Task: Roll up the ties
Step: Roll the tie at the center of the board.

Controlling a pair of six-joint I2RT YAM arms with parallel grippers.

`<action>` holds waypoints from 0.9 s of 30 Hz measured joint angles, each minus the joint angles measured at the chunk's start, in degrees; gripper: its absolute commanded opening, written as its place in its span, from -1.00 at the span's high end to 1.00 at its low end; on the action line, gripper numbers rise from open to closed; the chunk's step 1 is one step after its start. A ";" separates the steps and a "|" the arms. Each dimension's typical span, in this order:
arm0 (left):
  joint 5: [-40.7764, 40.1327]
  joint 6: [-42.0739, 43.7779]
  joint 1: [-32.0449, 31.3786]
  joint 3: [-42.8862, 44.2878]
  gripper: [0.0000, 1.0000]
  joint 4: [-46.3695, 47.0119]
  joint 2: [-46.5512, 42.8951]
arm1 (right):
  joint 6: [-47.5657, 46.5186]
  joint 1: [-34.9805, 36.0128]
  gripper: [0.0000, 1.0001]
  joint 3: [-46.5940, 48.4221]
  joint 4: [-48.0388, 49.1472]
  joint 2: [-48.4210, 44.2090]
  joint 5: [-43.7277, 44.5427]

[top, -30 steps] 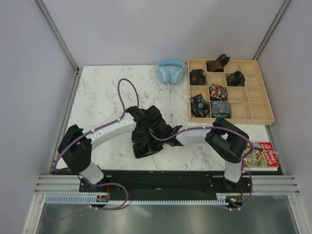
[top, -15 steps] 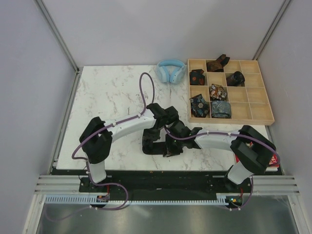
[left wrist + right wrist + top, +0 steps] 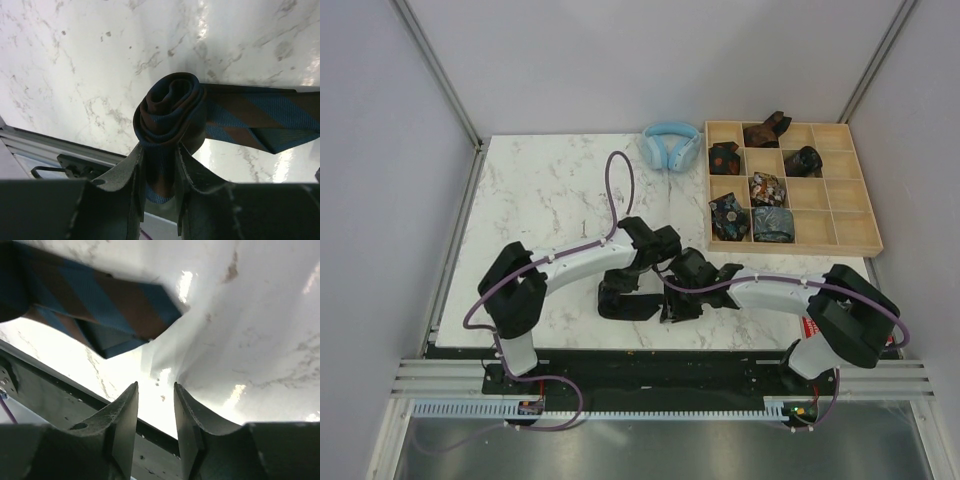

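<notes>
A blue and brown striped tie (image 3: 170, 112) is partly rolled into a coil on the marble table. My left gripper (image 3: 159, 167) is shut on the coil from the near side. The tie's flat tail (image 3: 260, 120) runs off to the right. In the top view the tie (image 3: 638, 308) is a dark patch near the front edge, under my left gripper (image 3: 620, 292). My right gripper (image 3: 155, 395) is open and empty, just above the table. The tie's pointed end (image 3: 110, 305) lies ahead of it to the left. In the top view the right gripper (image 3: 680, 300) is right beside the tie.
A wooden compartment tray (image 3: 845, 215) at the back right holds several rolled ties (image 3: 767, 188). Light blue headphones (image 3: 670, 143) lie left of the tray. The black front rail (image 3: 650, 365) runs close on the near side of both grippers.
Both grippers have come apart from a tight cluster as the right one moved to the right. The left arm's elbow swung right and the right arm stretched out. The tie roll stayed in the left gripper.
</notes>
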 measured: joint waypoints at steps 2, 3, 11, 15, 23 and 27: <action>0.24 0.96 0.85 -1.84 0.84 -0.46 -1.97 | -0.44 0.00 0.09 0.94 0.42 0.79 -0.24; 0.31 1.44 1.44 -2.49 0.85 -0.55 -2.97 | -0.68 -0.02 0.05 1.53 0.72 1.31 -0.37; 5.49 8.39 6.56 -5.70 0.88 1.84 -10.73 | -1.73 -0.13 -0.03 6.29 2.32 5.88 -1.18; 6.03 10.32 6.71 -5.88 0.89 2.21 -13.90 | -1.88 -0.37 -0.05 8.39 2.73 8.68 -1.25; 1.09 10.36 6.93 -10.64 0.90 -0.57 -13.84 | -1.68 -5.05 -0.06 8.74 3.37 9.25 -1.66; -1.49 10.29 7.21 -11.43 0.92 -1.62 -13.84 | -1.27 -8.48 -0.06 7.78 3.98 8.52 -2.03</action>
